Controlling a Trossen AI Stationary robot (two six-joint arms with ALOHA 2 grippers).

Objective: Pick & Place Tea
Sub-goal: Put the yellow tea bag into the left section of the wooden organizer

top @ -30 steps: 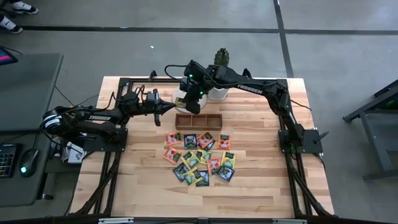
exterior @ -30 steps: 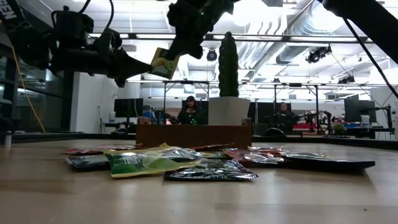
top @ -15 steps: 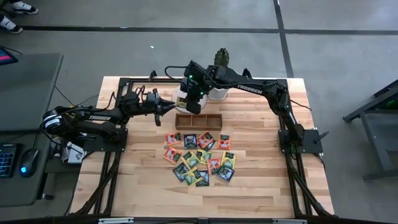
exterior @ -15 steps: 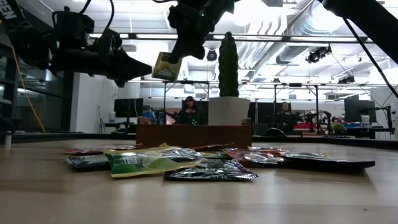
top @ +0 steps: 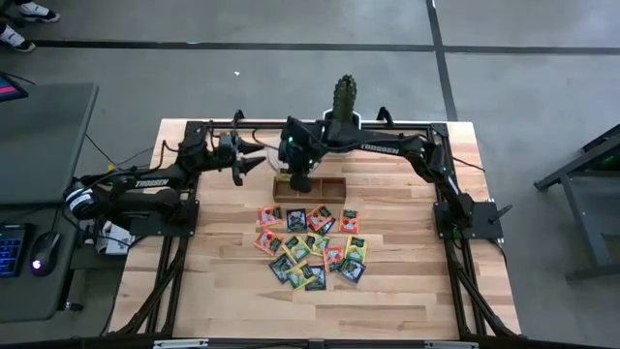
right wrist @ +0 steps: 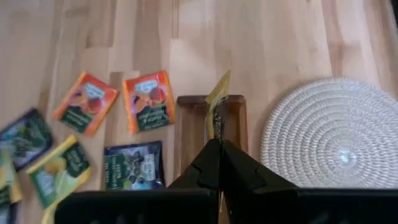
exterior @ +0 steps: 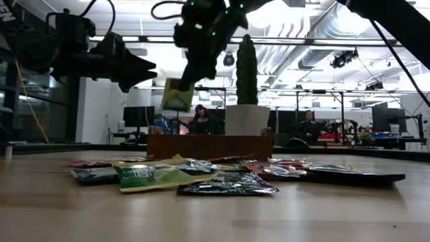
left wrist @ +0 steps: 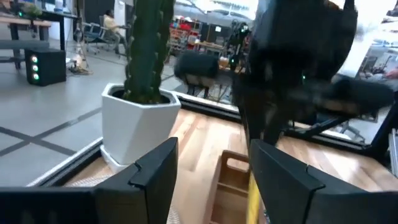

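My right gripper (top: 301, 180) hangs over the left end of the brown wooden tray (top: 325, 191), shut on a yellow tea packet (exterior: 176, 95). The right wrist view shows that packet (right wrist: 217, 107) edge-on above the tray's end compartment (right wrist: 194, 134). My left gripper (top: 256, 161) stands open in the air to the left of the tray, its fingers (left wrist: 155, 171) holding nothing. Several more tea packets (top: 312, 247), yellow, orange, green and dark, lie flat on the table in front of the tray. My right gripper pinches the yellow packet's upper edge (right wrist: 219, 133) between its two fingers. The fingers come from above, pointing down. The packet hangs below them, slightly tilted, clear of the tray and the table.
A cactus (top: 346, 95) in a white pot (exterior: 247, 119) stands behind the tray at the far edge. A round woven mat (right wrist: 329, 140) lies behind the tray's left half. The table's near half, in front of the pile, is bare wood (top: 320, 310).
My left gripper has opened, let go of the yellow packet and drawn back toward the table's left and far edge. My right gripper, shut on the packet, has carried it down, over the tray's left end.
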